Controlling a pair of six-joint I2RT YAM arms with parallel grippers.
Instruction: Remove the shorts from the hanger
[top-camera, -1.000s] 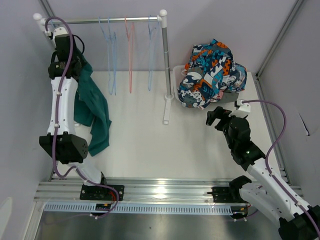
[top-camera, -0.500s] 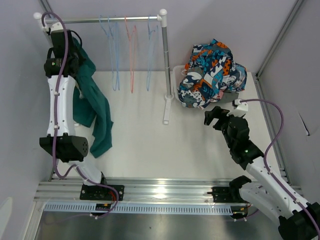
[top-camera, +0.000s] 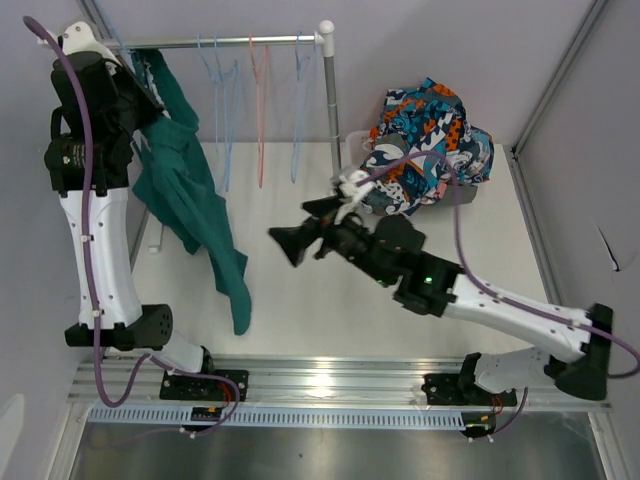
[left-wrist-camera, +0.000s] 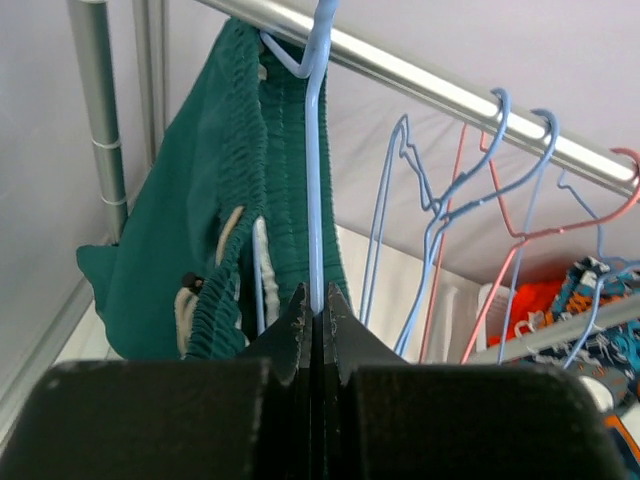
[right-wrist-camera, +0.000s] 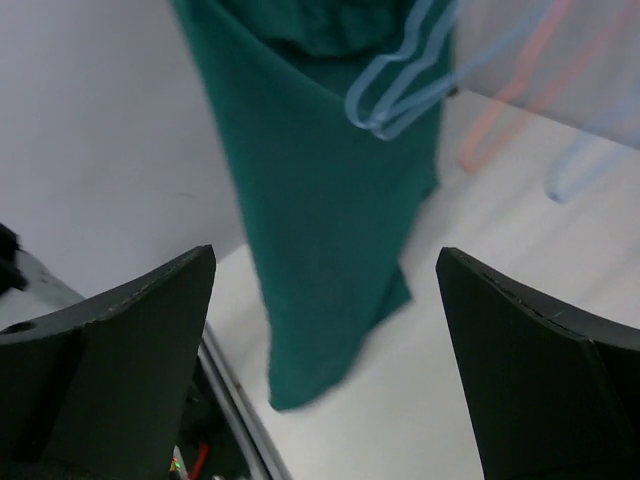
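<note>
Teal shorts (top-camera: 190, 195) hang on a light blue hanger (left-wrist-camera: 314, 150) at the left end of the rail (top-camera: 240, 41); they also show in the left wrist view (left-wrist-camera: 200, 240) and the right wrist view (right-wrist-camera: 320, 190). My left gripper (left-wrist-camera: 314, 300) is shut on the hanger's wire just below the rail. My right gripper (top-camera: 285, 243) is open and empty, reaching left over the table toward the hanging shorts, apart from them. A pile of blue-orange-white print shorts (top-camera: 425, 145) lies in a bin at the back right.
Several empty blue and pink hangers (top-camera: 260, 100) hang on the rail right of the teal shorts. The rail's right post (top-camera: 332, 130) stands mid-table with its foot on the white tabletop (top-camera: 300, 300). Grey walls close in left and right.
My left arm has risen and lifted the hanger with the teal shorts up by the rail. My right arm has swung far left across the table toward the shorts, gripper open.
</note>
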